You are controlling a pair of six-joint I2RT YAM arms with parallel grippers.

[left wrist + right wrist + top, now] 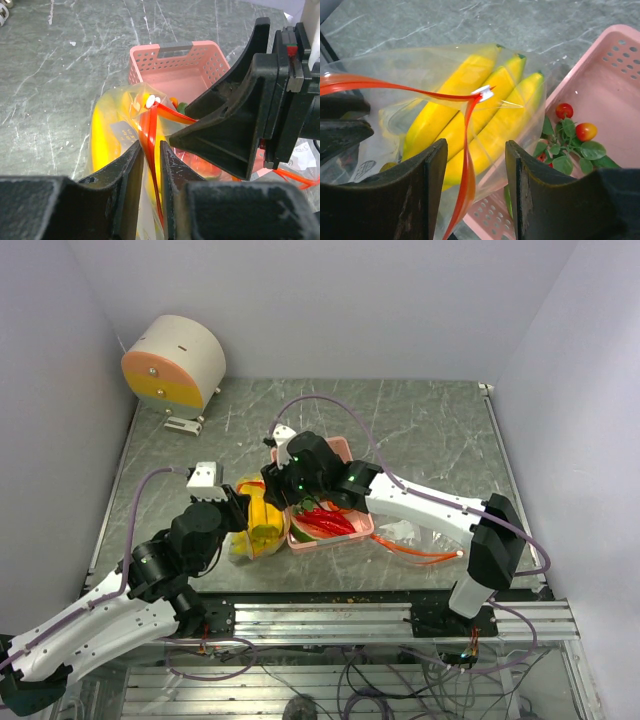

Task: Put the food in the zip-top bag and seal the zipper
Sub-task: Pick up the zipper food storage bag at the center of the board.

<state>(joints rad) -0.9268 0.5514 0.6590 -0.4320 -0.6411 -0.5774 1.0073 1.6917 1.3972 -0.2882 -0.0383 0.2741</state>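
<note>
The clear zip-top bag (pixel 258 527) hangs between my two grippers with yellow bananas (pixel 485 110) inside. Its orange-red zipper (pixel 150 132) runs up between the fingers of my left gripper (pixel 151 150), which is part open around it at the bag's left end. My right gripper (pixel 475 150) is open; the zipper (pixel 467 170) passes through its gap without touching either finger. A white end piece (pixel 483 92) sits where the strip bends. Red chili peppers (pixel 325 521) lie in the pink tray (pixel 343 450) beside the bag. The orange and the watermelon slice lie there too.
The pink tray (pixel 615 85) also holds small red tomatoes on green leaves (pixel 570 131). More clear plastic with an orange strip (pixel 420 550) lies right of the tray. A round cream and orange drum (pixel 175 362) stands at the back left.
</note>
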